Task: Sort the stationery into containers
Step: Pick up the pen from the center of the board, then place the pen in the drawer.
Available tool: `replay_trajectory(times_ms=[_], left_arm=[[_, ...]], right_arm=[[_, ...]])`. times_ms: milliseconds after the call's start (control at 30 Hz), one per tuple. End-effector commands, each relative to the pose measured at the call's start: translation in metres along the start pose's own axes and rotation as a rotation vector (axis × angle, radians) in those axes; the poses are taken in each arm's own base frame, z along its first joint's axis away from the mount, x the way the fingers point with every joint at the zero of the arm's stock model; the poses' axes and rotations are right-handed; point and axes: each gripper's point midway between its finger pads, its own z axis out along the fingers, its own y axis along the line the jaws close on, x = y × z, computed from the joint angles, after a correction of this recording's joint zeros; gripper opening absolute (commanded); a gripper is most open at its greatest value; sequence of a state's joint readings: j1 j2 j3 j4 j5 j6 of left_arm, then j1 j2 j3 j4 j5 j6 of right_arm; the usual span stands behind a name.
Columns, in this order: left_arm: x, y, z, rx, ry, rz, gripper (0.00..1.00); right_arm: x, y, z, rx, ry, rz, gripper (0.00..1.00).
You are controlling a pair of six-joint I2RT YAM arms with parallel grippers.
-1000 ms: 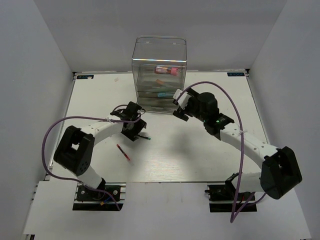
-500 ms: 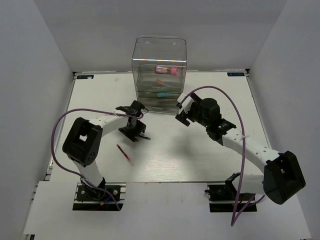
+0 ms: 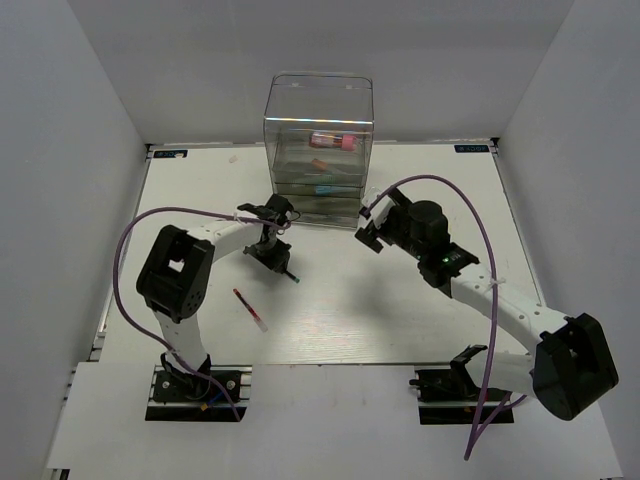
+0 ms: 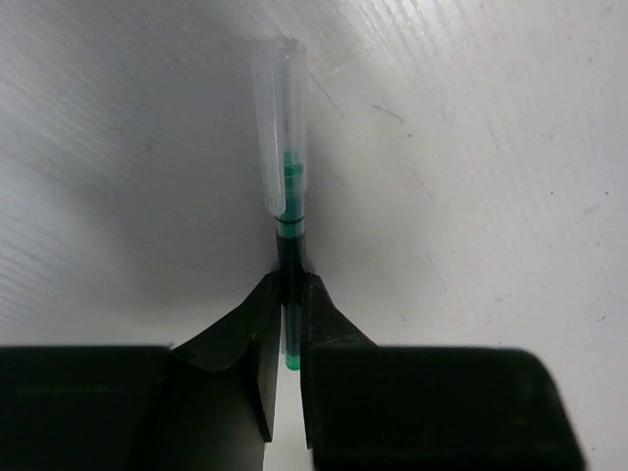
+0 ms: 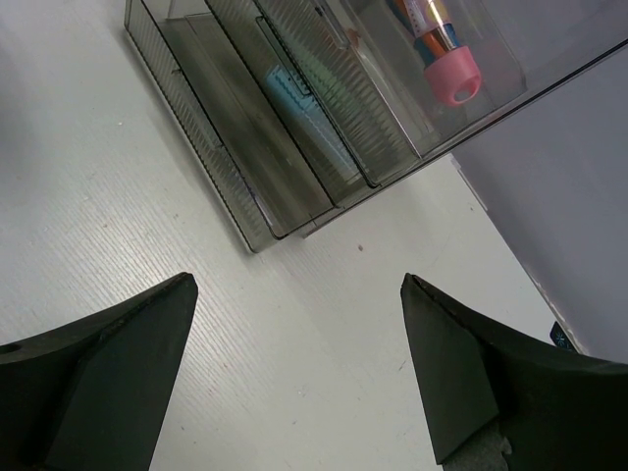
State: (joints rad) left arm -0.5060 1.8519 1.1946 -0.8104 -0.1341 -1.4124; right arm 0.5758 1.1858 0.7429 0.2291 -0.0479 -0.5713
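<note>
Two claws work over your white counter [image 3: 400,320], and only one of them is loaded.

At the left, a red-white pen [image 3: 249,308] lies flat on the counter at a slant. Nothing touches it, and it sits near the left claw, on your side of it.

Just to its right, your left claw [image 3: 278,262] is down low over the counter and clenched on a thin dark pen [image 4: 287,226]. The left wrist view confirms the hold. The fingers [image 4: 250,339] press the barrel from either side, a green end shows between them, and the clear cap points away from the claw. Whether the pen rests on the surface or hangs just clear of it cannot be told.

In the centre, at the far edge of the counter, the clear drawer box [image 3: 300,110] stands upright. A chunky pink tube [image 3: 335,141] lies in its upper part. A light blue marker [image 3: 325,188] shows through a drawer lower down. In the right wrist view the lower drawer fronts stand out further than the upper ones.

At the right, your right claw [image 3: 368,232] is released, with its fingers spread wide and nothing between them. It hangs near the front right corner of the drawer box, faces the drawers, and does not touch the box.
</note>
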Motion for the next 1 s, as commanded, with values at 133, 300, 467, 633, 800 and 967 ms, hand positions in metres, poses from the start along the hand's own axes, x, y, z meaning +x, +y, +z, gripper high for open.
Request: replay_trajectory(times_ms=[133,300,467,633,800,967], left_arm=[[0.001,-0.030,-0.028,0.250,-0.016,0.041,0.13],[-0.014,-0.078,-0.073,0.484,-0.074,0.031,0.06],[-0.024,-0.131,-0.108,0.599,-0.074,-0.021,0.06],[-0.024,-0.164,-0.099,0.606,-0.020,-0.132,0.06],[-0.026,-0.187,-0.089,0.605,0.014,-0.240,0.05],[-0.031,-0.200,-0.084,0.615,0.013,-0.313,0.05]], right_arm=[[-0.005,-0.013,-0.002,0.075,-0.032,0.028,0.90],[0.008,-0.018,-0.001,0.109,-0.004,0.042,0.89],[0.006,-0.010,0.002,0.060,-0.022,0.057,0.19],[0.006,-0.011,0.000,0.062,-0.034,0.063,0.11],[0.007,-0.014,-0.002,0.071,-0.040,0.073,0.11],[0.008,-0.016,-0.004,0.075,-0.043,0.077,0.11]])
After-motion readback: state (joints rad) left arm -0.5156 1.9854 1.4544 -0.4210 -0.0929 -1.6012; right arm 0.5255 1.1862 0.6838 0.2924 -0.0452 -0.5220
